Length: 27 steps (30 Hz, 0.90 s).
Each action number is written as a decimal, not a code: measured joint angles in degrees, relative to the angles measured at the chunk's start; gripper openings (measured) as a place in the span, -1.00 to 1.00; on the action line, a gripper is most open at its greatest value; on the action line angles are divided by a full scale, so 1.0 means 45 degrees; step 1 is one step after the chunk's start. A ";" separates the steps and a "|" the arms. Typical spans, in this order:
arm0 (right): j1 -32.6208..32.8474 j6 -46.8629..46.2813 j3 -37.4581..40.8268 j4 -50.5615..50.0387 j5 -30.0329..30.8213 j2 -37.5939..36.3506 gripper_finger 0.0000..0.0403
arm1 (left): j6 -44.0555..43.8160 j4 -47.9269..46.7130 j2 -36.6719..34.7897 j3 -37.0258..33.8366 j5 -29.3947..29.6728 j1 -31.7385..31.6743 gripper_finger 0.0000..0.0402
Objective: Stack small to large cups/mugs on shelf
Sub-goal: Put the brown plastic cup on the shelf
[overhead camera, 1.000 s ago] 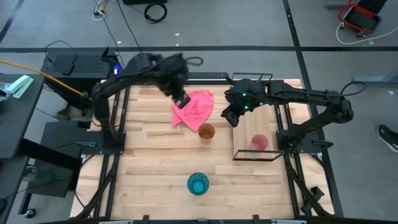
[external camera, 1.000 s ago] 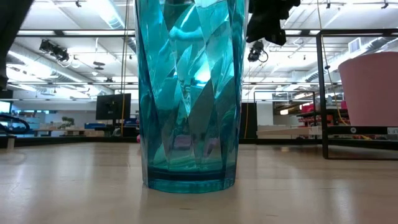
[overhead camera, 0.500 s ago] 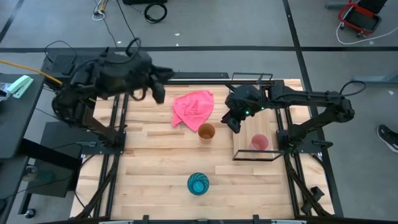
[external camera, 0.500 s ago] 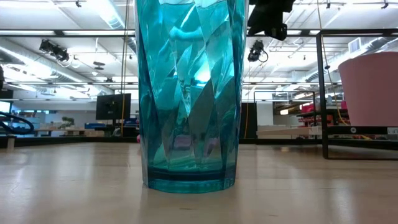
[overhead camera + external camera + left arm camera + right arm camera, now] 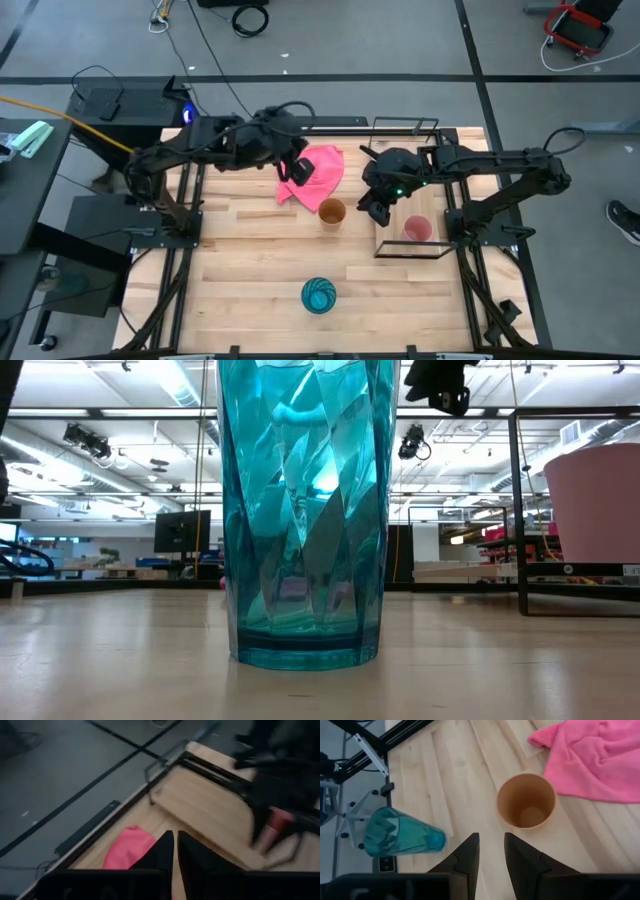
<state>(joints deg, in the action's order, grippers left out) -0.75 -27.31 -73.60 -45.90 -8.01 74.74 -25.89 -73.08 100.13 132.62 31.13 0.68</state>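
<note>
The small pink cup [image 5: 417,229] stands upright on the near end of the light-wood shelf [image 5: 420,175] at the table's right. The orange cup [image 5: 332,212] stands upright on the table left of the shelf, next to a pink cloth [image 5: 315,178]. The teal cup [image 5: 319,295] stands near the front edge and fills the low view [image 5: 300,510]. My right gripper [image 5: 491,851] is open and empty, between the orange cup [image 5: 526,800] and the shelf, above the table. My left gripper [image 5: 173,851] is shut, above the cloth's left edge [image 5: 297,168].
The pink cloth [image 5: 595,760] lies crumpled on the table just beyond the orange cup. The shelf's black wire frame [image 5: 520,510] stands up around the board. Bare tabletop [image 5: 240,260] lies left of the teal cup.
My left gripper has swung away toward the table's far left corner and come back over the cloth's left edge. My right gripper has moved toward the near edge, closer to the orange cup. The cups and the cloth have stayed in place.
</note>
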 joint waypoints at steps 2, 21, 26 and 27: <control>0.0159 -0.0005 0.0000 -0.0039 -0.0005 0.0000 -0.51 | -0.0099 0.0300 0.0022 0.0000 0.0137 0.0135 -0.90; 0.0377 -0.0370 0.0000 -0.0179 0.0000 -0.0005 -0.51 | 0.3568 0.4580 -0.1588 0.0054 -0.2376 0.0009 -0.84; 0.0377 -0.0355 0.0000 -0.0177 0.0000 -0.0005 -0.51 | 0.1937 0.2055 -0.1499 0.0010 -0.0827 -0.0013 -0.91; 0.0377 -0.0349 0.0000 -0.0177 0.0000 -0.0005 -0.51 | 0.1913 0.2151 -0.1555 0.0013 -0.0365 0.0122 -0.92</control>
<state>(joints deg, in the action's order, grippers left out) 0.95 -28.88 -73.60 -46.70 -8.01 74.72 -17.28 -63.40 93.13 132.68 29.49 1.23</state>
